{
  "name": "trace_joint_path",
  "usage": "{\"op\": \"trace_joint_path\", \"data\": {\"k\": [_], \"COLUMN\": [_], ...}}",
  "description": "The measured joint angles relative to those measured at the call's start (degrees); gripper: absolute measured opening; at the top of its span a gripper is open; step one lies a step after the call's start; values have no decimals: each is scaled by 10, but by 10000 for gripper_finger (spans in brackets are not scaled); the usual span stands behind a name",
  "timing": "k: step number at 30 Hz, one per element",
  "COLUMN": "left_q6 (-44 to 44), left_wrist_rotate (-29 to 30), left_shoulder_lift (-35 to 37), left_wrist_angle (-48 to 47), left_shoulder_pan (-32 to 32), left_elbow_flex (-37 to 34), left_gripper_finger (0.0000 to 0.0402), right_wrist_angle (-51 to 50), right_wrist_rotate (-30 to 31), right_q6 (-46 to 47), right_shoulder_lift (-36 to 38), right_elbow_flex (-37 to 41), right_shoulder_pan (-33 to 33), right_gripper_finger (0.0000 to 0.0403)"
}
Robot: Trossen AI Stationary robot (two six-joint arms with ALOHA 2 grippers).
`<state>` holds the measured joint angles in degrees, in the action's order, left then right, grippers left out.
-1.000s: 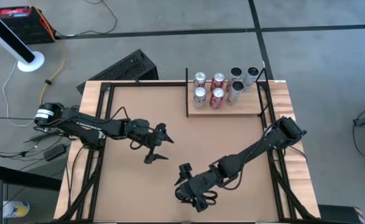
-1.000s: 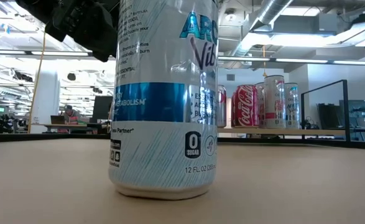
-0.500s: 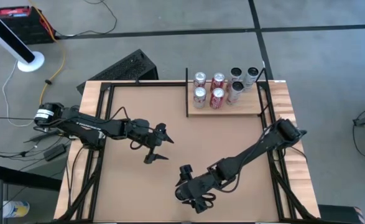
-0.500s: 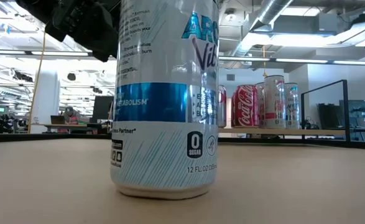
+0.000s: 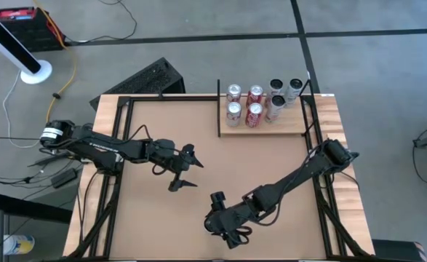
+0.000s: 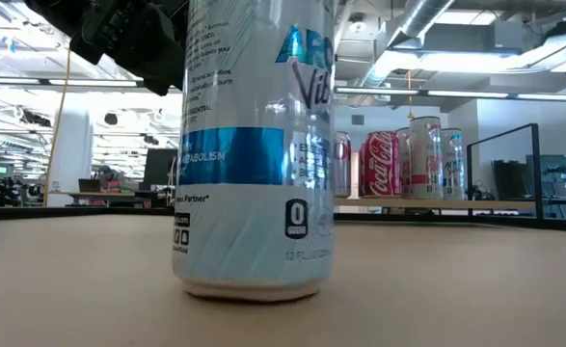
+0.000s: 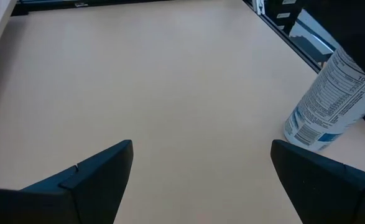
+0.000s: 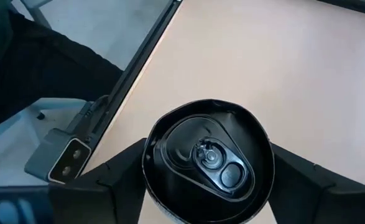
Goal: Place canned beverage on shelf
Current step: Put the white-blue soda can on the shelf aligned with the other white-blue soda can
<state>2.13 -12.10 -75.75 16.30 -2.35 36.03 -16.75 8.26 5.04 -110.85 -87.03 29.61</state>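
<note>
Near the worktop's point(image 5: 162, 218) front edge, the right end effector point(image 8: 208, 163) now clamps the can point(image 6: 254, 145), slightly turned; left end effector point(image 7: 201, 180) stays spread.

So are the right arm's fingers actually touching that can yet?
Yes. In the right wrist view the fingers flank the can closely, and no gap shows.

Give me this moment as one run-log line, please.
right gripper: around can, in contact | can: on table | left gripper: open, idle | shelf: seven cans
</note>
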Motion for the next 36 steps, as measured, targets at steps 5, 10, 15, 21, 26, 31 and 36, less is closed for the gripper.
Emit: {"op": "trace_joint_path", "data": {"k": [5,10,15,21,26,31,36], "left_q6": [0,2,2,4,4,2,-2], "left_wrist_rotate": [0,0,0,0,0,0,2], "left_shoulder_lift": [0,0,0,0,0,0,0], "left_wrist_angle": [-1,-3,-3,-1,1,1,1], "left_shoulder_pan": [0,0,0,0,0,0,1], "left_elbow_flex": [0,0,0,0,0,0,0], "left_gripper_finger": [366,366,366,366,366,366,366], "right_wrist_angle": [-23,-110,-277,-531,-657,-649,-651], "right_wrist_rotate": [14,72,178,313,348,361,385], "right_q6": [6,36,121,314,446,486,480], "right_shoulder_lift": [33,103,181,254,333,462,583], "right_elbow_flex": [0,-2,-2,7,77,204,291], "right_shoulder_pan": [5,19,37,37,13,-37,-119], "right_gripper_finger": [282,282,282,282,282,282,282]}}
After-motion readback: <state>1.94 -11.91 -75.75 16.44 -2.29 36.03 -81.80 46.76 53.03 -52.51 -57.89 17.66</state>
